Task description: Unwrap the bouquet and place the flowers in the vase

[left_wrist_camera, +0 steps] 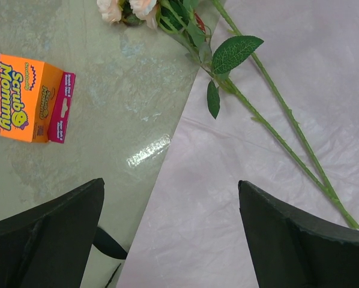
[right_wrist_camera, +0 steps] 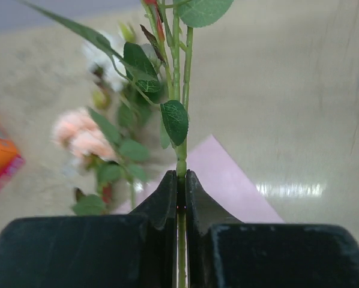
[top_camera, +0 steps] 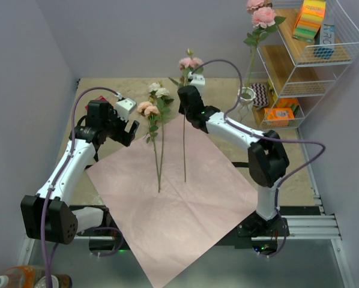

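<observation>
**Right pincer pinches a pink rose, left pincer is wide open**

From the top camera: a big sheet of pale pink paper [top_camera: 179, 204] lies flat on the table [top_camera: 125, 84]. The right pincer [top_camera: 187, 103] is closed tight on the stem of one pink rose [top_camera: 190, 62]. The rose head sticks up past the pincer, and the long stem runs down over the paper. Just to the left, two roses [top_camera: 155, 111] lie side by side. Their stems are on the paper, and their peach and white heads are off its far edge. The left pincer [top_camera: 131, 133] is near those heads, with its fingers spread apart and nothing in them. The little white vase [top_camera: 247, 95] stands far back on the right, next to a white wire rack [top_camera: 347, 36]. More pink roses [top_camera: 262, 16] stand tall in the vase.

From the left wrist camera: the two black fingers [left_wrist_camera: 47, 240] are far apart, above the edge of the paper [left_wrist_camera: 257, 210]. The two green stems [left_wrist_camera: 275, 120] cross the paper, well ahead of the fingers. An orange sponge box [left_wrist_camera: 29, 99] lies on the table to the left.

From the right wrist camera: both black fingers [right_wrist_camera: 164, 198] squeeze the green stem [right_wrist_camera: 181, 165] between them. Its leaves go up above the fingers. Behind it, all blurry, are the peach and white heads of the lying roses [right_wrist_camera: 80, 135] and a corner of the paper [right_wrist_camera: 227, 180].
</observation>
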